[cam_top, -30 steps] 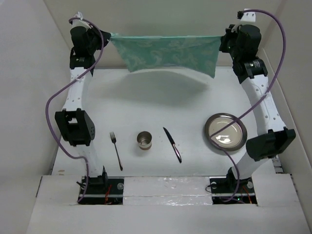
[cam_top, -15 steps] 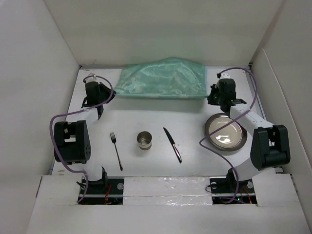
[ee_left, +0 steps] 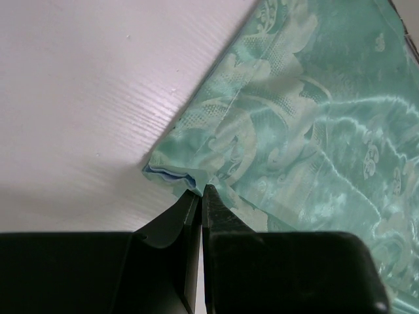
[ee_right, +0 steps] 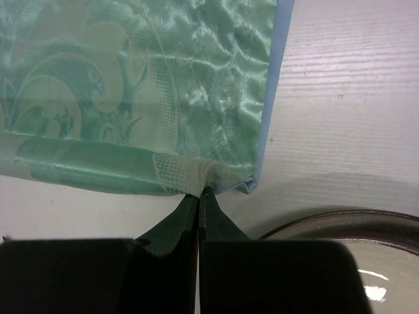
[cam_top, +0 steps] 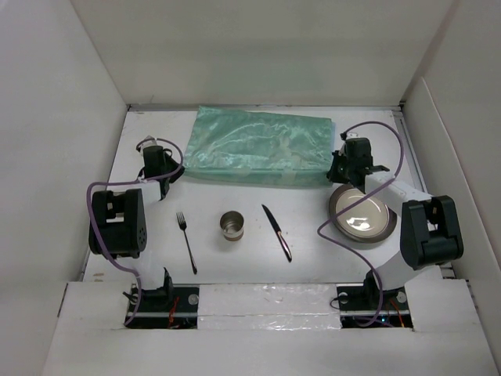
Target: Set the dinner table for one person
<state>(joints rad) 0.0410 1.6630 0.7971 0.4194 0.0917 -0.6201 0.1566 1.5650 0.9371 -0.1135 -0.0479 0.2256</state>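
Note:
A green patterned cloth (cam_top: 258,146) lies spread on the far half of the white dinner table (cam_top: 258,205). My left gripper (cam_top: 178,171) sits low at the cloth's near left corner. In the left wrist view it (ee_left: 200,190) is shut, pinching the bunched corner of the cloth (ee_left: 308,118). My right gripper (cam_top: 333,177) is at the near right corner, and the right wrist view shows it (ee_right: 200,191) shut on the cloth (ee_right: 144,78) where the fabric puckers at the tips.
On the near half lie a fork (cam_top: 186,243), a metal cup (cam_top: 232,226), a knife (cam_top: 276,232) and a plate (cam_top: 362,214). The plate's rim (ee_right: 340,226) lies just right of my right gripper. White panels wall the table.
Both arms came down and drew toward the near side. The cloth, held stretched in the air a second ago, now lies flat on the table with its corners still gripped.

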